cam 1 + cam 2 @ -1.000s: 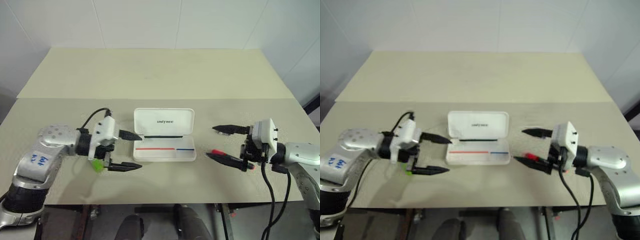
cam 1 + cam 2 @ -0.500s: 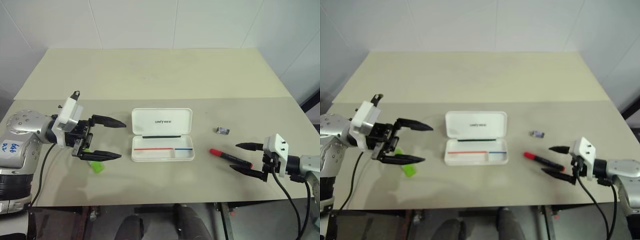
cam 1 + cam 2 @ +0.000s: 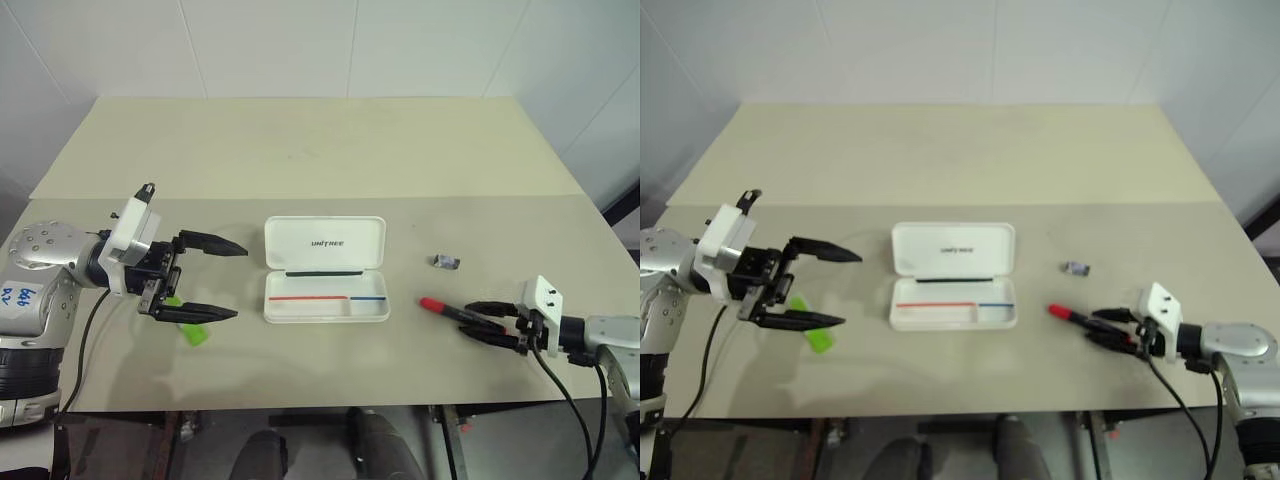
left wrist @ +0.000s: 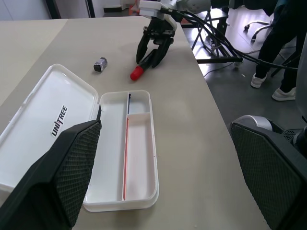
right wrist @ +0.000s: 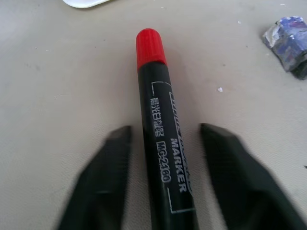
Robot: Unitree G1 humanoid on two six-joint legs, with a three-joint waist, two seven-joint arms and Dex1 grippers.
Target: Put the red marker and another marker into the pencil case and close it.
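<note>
The red marker (image 3: 447,309) lies flat on the table, right of the pencil case, its red cap towards the case. My right gripper (image 3: 470,320) is low over the table with its fingers on either side of the black barrel (image 5: 158,139); a gap shows on each side. The white pencil case (image 3: 325,243) lies open at the table's middle, lid back, tray empty. The light-green marker (image 3: 193,333) lies left of the case. Just above that marker hovers my left gripper (image 3: 240,282), open wide and pointing at the case.
A small grey-black bit (image 3: 446,261) lies behind the red marker. The table's front edge runs close to both grippers. Past the table's right edge, the left wrist view shows cables, a chair base and a person's legs (image 4: 283,52).
Both arms swung outward from the case. The right gripper sank to the table, and its fingers narrowed around the red marker's barrel. The left gripper stayed open wide.
</note>
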